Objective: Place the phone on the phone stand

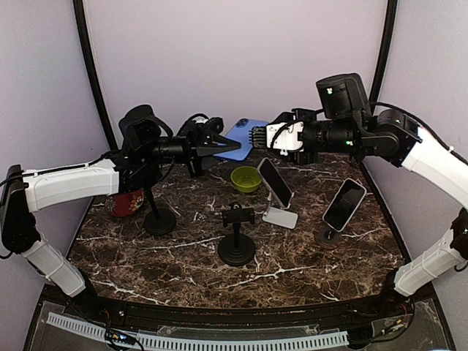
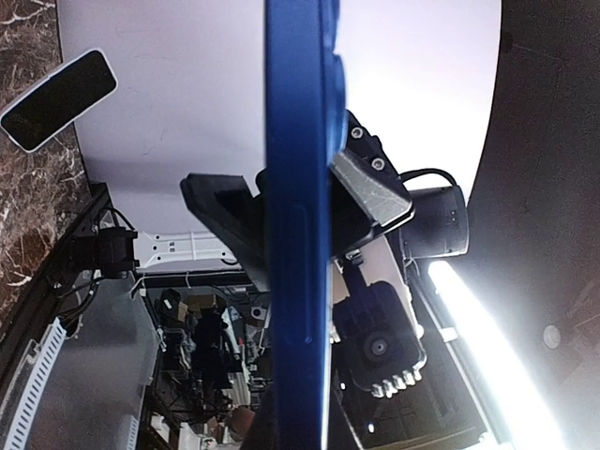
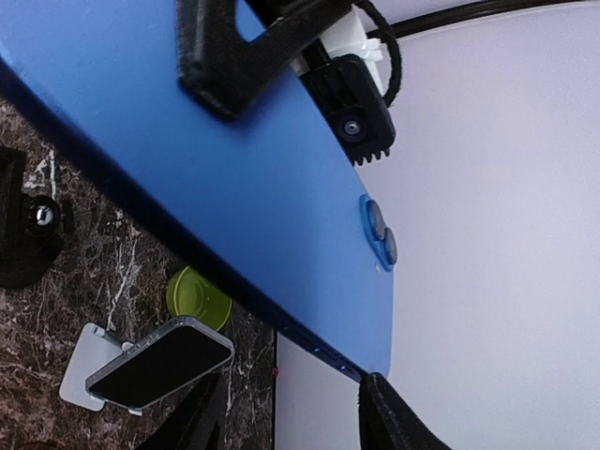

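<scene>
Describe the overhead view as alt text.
The left gripper holds a blue phone above a marble table, the right gripper close beside it. Below: two phones on stands, a green bowl, an empty clamp stand.

left arm raised, left gripper (image 1: 227, 145) clamped tight | right arm raised, right gripper (image 1: 256, 137) jaws apart

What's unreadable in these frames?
Blue phone screen: never shown. Left wrist sees it edge-on, right wrist only its back.
Right fingers: cut off by the right wrist view's bottom edge; contact with the phone unclear.
Red object: top view, mostly hidden behind the left arm.
Middle stand clamp: too small in the top view.
</scene>
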Action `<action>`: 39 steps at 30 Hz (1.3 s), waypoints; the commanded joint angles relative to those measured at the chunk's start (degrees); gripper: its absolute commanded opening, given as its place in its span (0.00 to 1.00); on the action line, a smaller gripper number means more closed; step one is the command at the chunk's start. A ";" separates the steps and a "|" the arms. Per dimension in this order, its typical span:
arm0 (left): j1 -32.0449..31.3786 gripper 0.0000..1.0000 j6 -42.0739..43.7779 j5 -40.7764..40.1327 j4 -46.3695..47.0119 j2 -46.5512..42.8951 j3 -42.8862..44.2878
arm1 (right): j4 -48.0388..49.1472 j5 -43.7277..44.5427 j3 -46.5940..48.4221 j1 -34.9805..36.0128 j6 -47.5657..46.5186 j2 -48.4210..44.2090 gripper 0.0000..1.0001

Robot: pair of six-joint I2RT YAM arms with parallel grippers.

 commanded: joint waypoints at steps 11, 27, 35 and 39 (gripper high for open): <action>-0.40 0.43 -13.11 6.42 21.89 3.25 0.26 | 6.58 -1.58 0.06 0.19 -3.69 3.13 0.00; 0.55 0.99 7.93 7.23 1.47 2.27 5.58 | 9.73 0.00 -3.01 -3.67 0.48 1.82 0.00; 0.41 0.99 56.97 -12.53 -59.65 4.15 27.97 | 5.74 -8.29 -13.97 -11.31 12.30 -4.01 0.48; -0.29 0.99 70.35 -32.37 -69.16 2.76 31.64 | 4.39 -9.04 -23.35 -11.84 18.40 -7.77 0.55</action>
